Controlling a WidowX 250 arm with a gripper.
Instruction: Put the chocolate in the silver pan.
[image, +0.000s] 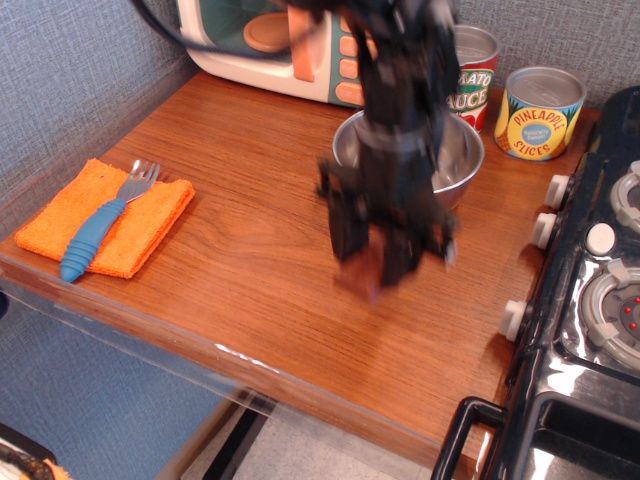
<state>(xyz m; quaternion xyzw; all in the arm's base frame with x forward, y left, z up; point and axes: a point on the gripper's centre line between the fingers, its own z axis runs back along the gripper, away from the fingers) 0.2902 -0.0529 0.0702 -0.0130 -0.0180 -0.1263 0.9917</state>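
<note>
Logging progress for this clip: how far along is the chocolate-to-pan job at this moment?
Done: the hand is shut on the chocolate and has it lifted off the wooden counter, though motion blur smears both. In hand: carrying it. Left: bring it over the silver pan, which sits behind the arm and shows no chocolate inside, then release.

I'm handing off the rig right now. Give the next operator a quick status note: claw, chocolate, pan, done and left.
Claw: shut on the chocolate, lifted off the wooden counter; the view is motion-blurred.
Chocolate: between the claw fingers, in the air, in front of the silver pan, not yet over it.
Silver pan: at the back of the counter, beside the cans; what shows of its inside is bare.
Done: pick-up.
Left: carry over the pan, lower, release.
</note>
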